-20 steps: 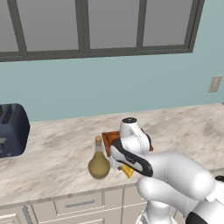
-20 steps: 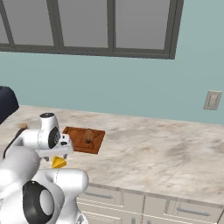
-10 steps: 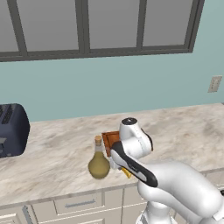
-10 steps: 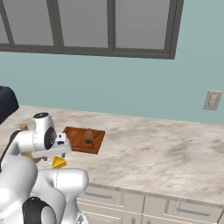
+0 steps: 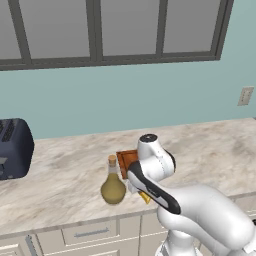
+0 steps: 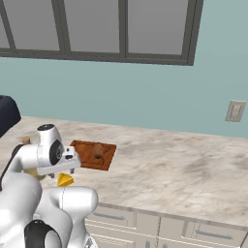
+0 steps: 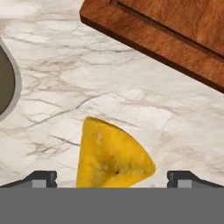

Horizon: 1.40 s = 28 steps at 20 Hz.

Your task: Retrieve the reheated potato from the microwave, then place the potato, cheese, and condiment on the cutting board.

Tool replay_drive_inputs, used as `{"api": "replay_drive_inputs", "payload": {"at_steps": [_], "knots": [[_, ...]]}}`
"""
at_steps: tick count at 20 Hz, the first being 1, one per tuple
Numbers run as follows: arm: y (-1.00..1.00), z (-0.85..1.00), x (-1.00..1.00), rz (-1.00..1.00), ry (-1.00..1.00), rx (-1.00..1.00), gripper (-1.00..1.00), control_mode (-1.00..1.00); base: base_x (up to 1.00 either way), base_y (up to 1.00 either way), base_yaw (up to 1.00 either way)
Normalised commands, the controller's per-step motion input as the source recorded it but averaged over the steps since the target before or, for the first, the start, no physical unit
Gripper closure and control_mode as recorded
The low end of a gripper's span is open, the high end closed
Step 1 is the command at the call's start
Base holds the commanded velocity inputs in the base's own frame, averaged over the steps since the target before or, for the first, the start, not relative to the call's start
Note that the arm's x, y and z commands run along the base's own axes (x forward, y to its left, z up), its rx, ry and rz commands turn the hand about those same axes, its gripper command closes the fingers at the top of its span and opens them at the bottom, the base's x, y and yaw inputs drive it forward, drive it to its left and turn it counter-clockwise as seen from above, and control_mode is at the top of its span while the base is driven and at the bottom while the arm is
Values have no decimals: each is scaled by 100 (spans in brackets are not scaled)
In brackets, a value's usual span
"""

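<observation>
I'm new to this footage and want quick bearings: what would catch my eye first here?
The yellow cheese wedge lies on the marble counter right between the open gripper's fingertips. Beside it is the wooden cutting board, with the brown potato already on it. The round-bellied condiment bottle stands on the counter near the board.

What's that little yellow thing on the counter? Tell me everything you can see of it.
It is the cheese, a small yellow wedge with a pitted, speckled surface. It lies flat on the marble counter, apart from the cutting board, with the open gripper astride it, not touching. The right base view shows it beside the arm.
</observation>
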Motion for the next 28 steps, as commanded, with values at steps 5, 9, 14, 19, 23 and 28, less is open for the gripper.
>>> {"api": "replay_drive_inputs", "payload": {"at_steps": [5,9,14,19,23,28], "knots": [[-14,-35,-4,0,0,3,-100,-100,0,0,0],[-7,-33,-15,-2,0,5,-100,-100,0,0,0],[0,-27,-24,-9,0,5,-100,-100,0,0,0],[-6,-20,-31,-18,0,0,-100,-100,0,0,0],[-9,-19,-26,-24,0,0,-100,-100,0,0,0],[-11,-23,-19,-24,0,0,-100,-100,0,0,0]]}}
